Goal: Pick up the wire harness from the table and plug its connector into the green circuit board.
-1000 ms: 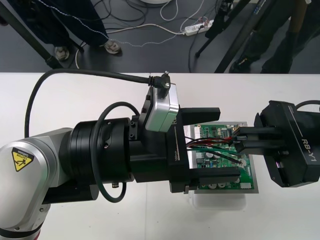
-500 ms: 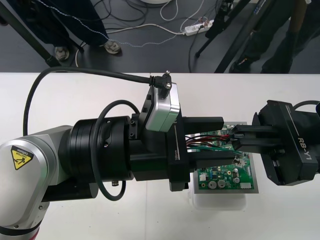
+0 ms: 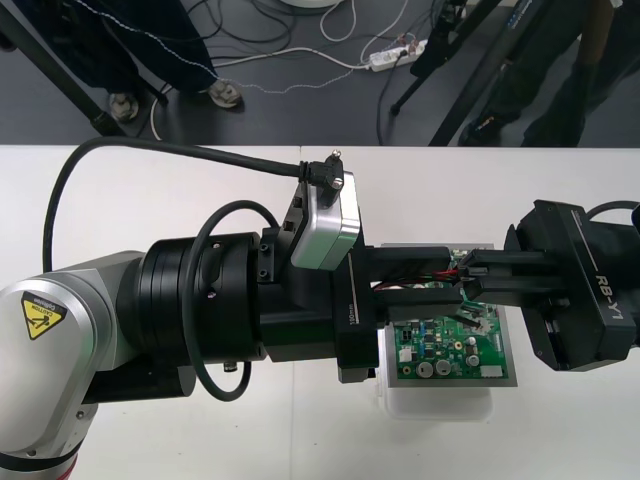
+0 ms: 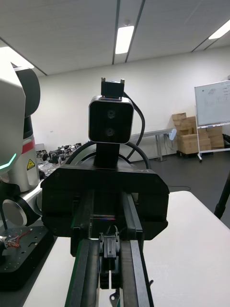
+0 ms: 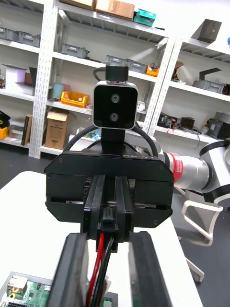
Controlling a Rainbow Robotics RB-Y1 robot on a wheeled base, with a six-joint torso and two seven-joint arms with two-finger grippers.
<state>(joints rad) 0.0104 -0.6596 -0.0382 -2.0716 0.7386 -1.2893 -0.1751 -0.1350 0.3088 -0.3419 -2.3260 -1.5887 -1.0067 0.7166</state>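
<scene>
Front view: over the green circuit board (image 3: 450,345) toward the table's (image 3: 150,190) right edge, left gripper (image 3: 448,279) is closing on the wire harness and right gripper (image 3: 472,277) clamps it; right wrist view: right fingers (image 4: 134,273) pinch its black plug (image 4: 109,250); left wrist view: left fingers (image 5: 72,273) close round its wires (image 5: 98,261).

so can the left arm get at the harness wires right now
Probably yes: the left jaws flank the harness wires over the green circuit board, and the right jaws grip only the plug, leaving the way free.
</scene>
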